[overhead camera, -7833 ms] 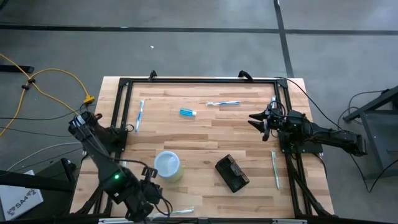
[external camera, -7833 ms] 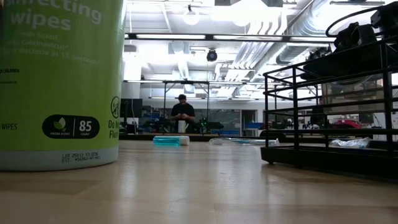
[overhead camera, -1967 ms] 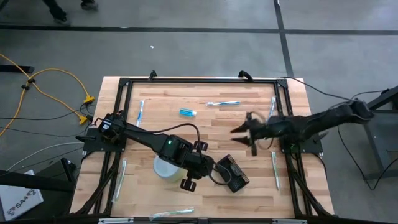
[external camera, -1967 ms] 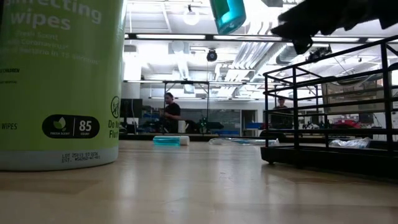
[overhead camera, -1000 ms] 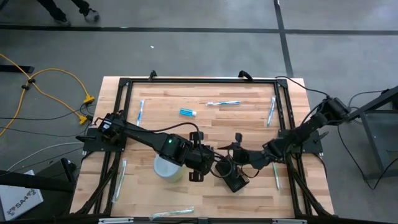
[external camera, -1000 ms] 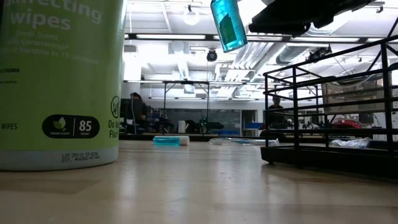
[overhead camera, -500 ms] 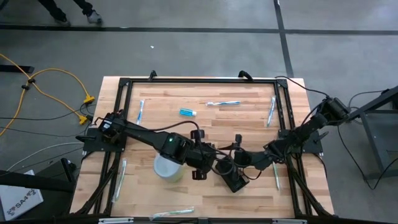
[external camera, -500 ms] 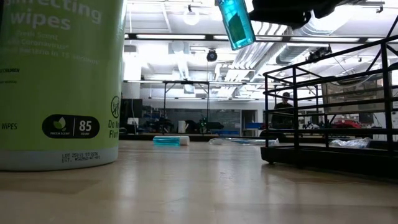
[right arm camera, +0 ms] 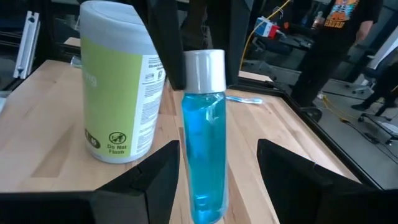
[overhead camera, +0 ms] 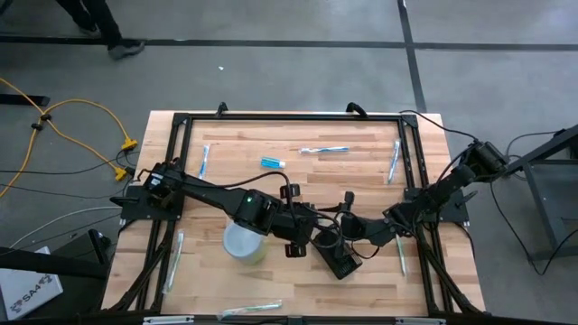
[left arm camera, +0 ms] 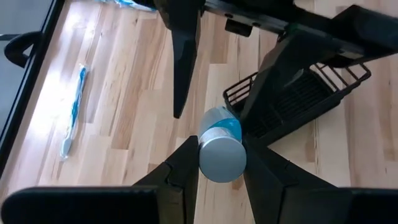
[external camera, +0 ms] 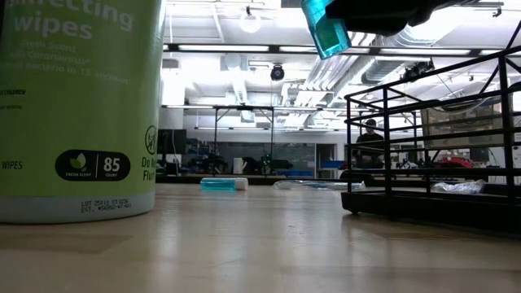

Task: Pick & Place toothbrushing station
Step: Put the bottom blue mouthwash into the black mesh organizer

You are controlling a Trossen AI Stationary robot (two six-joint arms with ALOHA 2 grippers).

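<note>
A wooden tabletop is being seen from above, with two dark arms meeting near its centre. The left end effector is grasping a bottle of blue liquid with a silver cap between its two fingers, holding it just above the black holder, which is sitting slightly right of centre, toward 5 o'clock on the tabletop. The right end effector is reaching in from 3 o'clock with its fingers spread wide on either side of the same bottle, not pressing on it. In the high view both end effectors are hovering over the holder's upper edge. A green wipes canister with a pale lid is standing just beside the left arm, at 7 o'clock. Toothbrushes are lying at 12 o'clock and 10 o'clock, with a small blue tube between them. In the low view, the bottle is hanging high above the tabletop.
</note>
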